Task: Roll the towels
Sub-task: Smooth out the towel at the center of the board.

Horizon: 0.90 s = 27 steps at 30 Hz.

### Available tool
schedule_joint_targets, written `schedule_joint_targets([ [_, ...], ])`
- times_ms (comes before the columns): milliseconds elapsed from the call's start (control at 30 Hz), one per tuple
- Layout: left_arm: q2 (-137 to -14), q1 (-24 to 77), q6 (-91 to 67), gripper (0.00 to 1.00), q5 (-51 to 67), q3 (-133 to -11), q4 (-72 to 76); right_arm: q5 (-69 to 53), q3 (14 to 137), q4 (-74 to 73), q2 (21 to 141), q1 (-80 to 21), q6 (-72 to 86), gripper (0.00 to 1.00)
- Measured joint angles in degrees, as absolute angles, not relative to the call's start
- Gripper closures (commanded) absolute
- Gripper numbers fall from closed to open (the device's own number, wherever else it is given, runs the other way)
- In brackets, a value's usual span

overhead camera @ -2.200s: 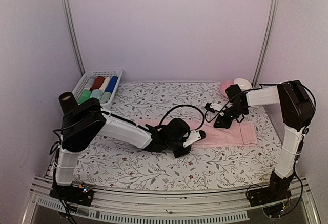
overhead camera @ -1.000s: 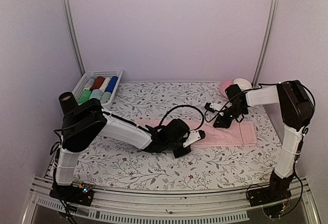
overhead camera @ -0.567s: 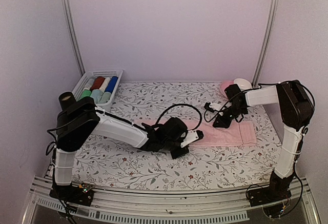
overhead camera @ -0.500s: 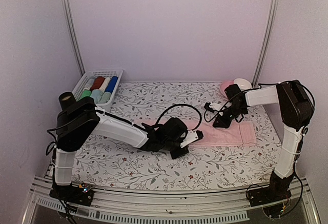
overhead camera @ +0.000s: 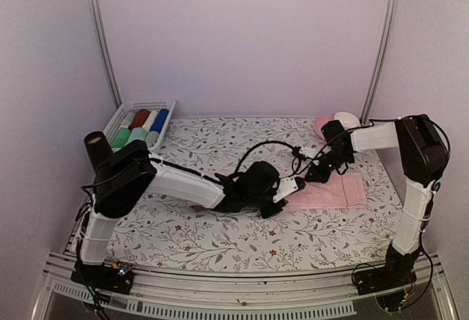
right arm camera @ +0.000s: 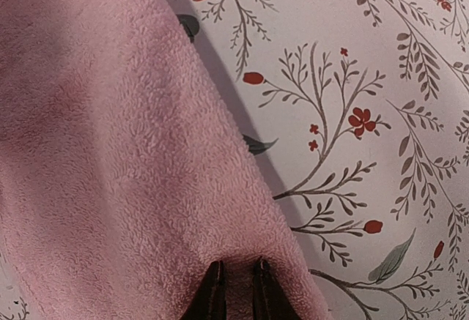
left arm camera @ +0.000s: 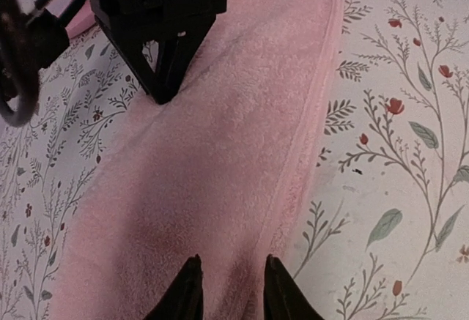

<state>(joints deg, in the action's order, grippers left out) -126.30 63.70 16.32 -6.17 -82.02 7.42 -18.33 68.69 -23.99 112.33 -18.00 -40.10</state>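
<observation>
— Where is the pink towel [overhead camera: 330, 192] lying?
— It is lying flat on the bench [overhead camera: 220, 236]. The right gripper [right arm camera: 238, 265] is pinching its far edge. The left gripper [left arm camera: 231, 261] is hovering over its left end, slightly parted and gripping nothing.

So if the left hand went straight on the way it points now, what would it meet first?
The pink towel: the left hand seems angled down at it. Skimming above the cloth, it would likely reach the right hand, planted on the towel ahead, a little to one side; depth is unclear.
</observation>
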Motion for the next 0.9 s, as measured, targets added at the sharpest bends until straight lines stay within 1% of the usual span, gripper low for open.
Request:
schedule_joint_targets([
  [200,-130.89,63.75,18.06,0.7,-6.15,-83.57,8.34,-18.35,68.69,-23.99,112.33,-18.0,-40.1,0.88],
  [300,-131.09,63.77,18.68,0.72,-6.55,-84.03,8.27,-18.35,68.69,-23.99,112.33,-18.0,-40.1,0.88],
  [367,-131.17,63.79,18.92,0.78,-6.92,-84.09,8.32,-18.35,68.69,-23.99,112.33,-18.0,-40.1,0.87],
  [500,-131.28,63.88,19.2,0.98,-7.25,-84.09,8.27,-18.35,68.69,-23.99,112.33,-18.02,-40.1,0.88],
  [533,-131.31,63.88,19.38,1.0,-7.25,-84.09,8.21,-18.35,68.69,-23.99,112.33,-18.02,-40.1,0.87],
  [900,-129.86,63.92,19.05,1.0,-6.22,-81.45,9.17,-18.33,68.69,-23.97,112.36,-18.06,-40.12,0.87],
])
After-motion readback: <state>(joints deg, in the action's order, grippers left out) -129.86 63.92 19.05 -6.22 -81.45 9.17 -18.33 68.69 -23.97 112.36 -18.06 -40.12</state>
